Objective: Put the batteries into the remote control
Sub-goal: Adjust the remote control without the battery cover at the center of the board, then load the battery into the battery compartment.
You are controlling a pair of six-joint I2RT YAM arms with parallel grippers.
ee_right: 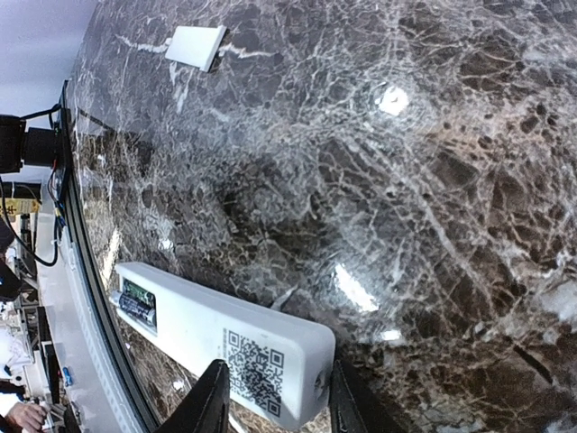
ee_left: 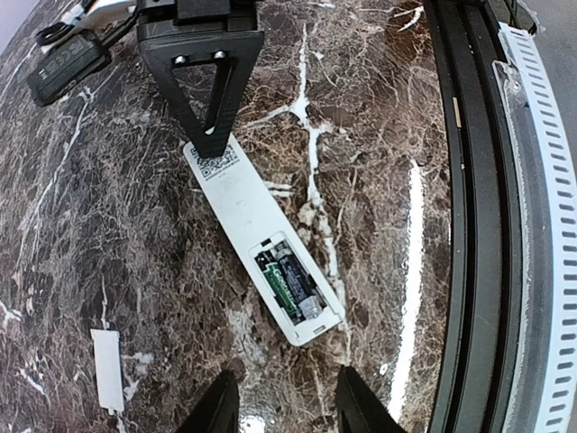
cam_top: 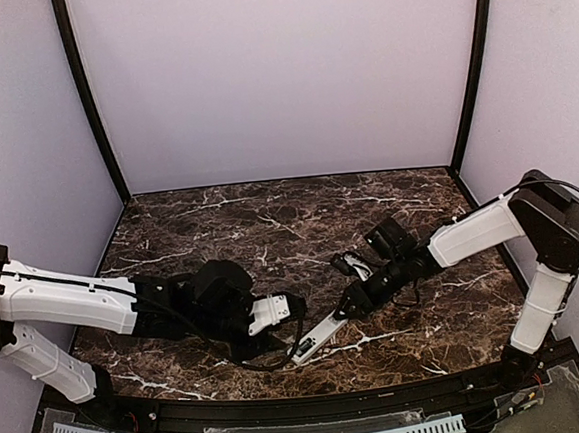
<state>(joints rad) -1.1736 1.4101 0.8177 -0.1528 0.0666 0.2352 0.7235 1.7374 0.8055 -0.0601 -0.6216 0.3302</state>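
The remote control (cam_top: 319,337) (ee_left: 243,207) (ee_right: 198,334) lies back side up near the table's front edge. Its battery bay is uncovered, and one battery sits in it beside an empty slot. My left gripper (cam_top: 295,346) (ee_left: 287,406) hovers just off the bay end, open and empty. My right gripper (cam_top: 349,307) (ee_right: 278,401) straddles the end with the QR code. One finger (ee_left: 212,108) overlaps that end. Whether the fingers press on the remote does not show.
A small white cover (ee_left: 108,368) (ee_right: 196,45) lies flat on the marble, left of the remote. A small black item (cam_top: 351,264) (ee_left: 68,59) is mounted on the right gripper. A black rail (ee_left: 469,225) and a white cable chain (ee_left: 541,225) run along the front edge.
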